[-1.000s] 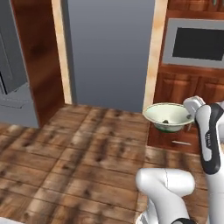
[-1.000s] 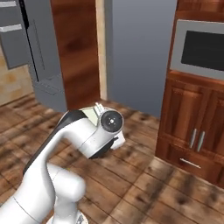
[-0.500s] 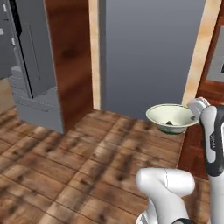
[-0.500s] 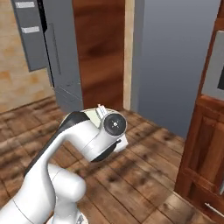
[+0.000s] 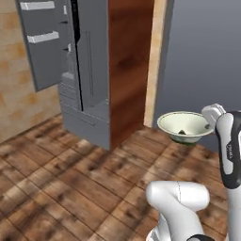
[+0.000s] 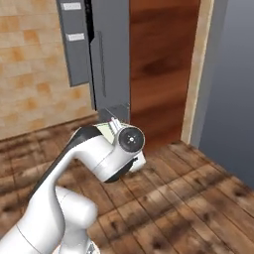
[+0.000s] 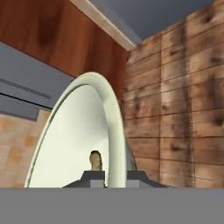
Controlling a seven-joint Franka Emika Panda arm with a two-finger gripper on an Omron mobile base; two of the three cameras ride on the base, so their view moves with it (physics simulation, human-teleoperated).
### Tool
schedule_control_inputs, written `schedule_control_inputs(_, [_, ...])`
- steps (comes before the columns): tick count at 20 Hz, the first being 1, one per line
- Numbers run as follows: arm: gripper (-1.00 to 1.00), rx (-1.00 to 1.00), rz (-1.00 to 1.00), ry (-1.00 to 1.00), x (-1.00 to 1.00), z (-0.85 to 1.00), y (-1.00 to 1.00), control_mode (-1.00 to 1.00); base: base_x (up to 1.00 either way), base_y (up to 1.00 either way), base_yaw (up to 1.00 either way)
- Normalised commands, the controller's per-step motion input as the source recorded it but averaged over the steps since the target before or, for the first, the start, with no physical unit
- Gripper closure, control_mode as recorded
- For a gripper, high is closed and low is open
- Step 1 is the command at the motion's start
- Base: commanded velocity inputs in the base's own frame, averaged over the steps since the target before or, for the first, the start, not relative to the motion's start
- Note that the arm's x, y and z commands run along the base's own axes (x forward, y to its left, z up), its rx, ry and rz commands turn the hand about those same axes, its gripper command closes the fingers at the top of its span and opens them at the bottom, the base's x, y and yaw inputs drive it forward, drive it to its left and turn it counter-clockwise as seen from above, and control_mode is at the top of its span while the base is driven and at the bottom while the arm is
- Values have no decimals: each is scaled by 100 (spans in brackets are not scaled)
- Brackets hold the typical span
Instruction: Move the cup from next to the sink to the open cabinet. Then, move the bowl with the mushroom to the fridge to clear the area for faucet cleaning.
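Observation:
My gripper point(image 7: 115, 178) is shut on the rim of the cream-white bowl point(image 7: 74, 140), one fingertip on each side of its edge. The bowl point(image 5: 184, 125) hangs level above the floor at the right of the left base view, beside my wrist. The small brownish mushroom point(image 7: 96, 160) lies inside it at the middle of the bottom, and appears as a dark speck point(image 5: 181, 132) in the left base view. The grey fridge point(image 5: 87, 75) stands ahead to the left with its door point(image 5: 44, 42) swung open, bins showing. In the right base view the fridge point(image 6: 110, 59) is at the upper left.
A brown wood panel point(image 5: 129, 61) stands right of the fridge, then a pale trim strip point(image 5: 156, 61) and a flat grey surface point(image 5: 202, 56). Tan tiled wall point(image 5: 14, 94) lies to the left. Wooden plank floor point(image 5: 70, 179) stretches between me and the fridge.
The whole picture has slid right as the base moved: the oven and cabinets left the view and the open fridge came in from the left. The bowl stays in my grip.

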Motion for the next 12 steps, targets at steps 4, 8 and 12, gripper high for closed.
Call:
schedule_control_inputs(4, [100,0,0,0,0,0,0,100,99,82,29])
schedule_control_inputs(8, [100,0,0,0,0,0,0,100,94,97,23])
schedule_control_inputs(12, [100,0,0,0,0,0,0,100,99,100,18])
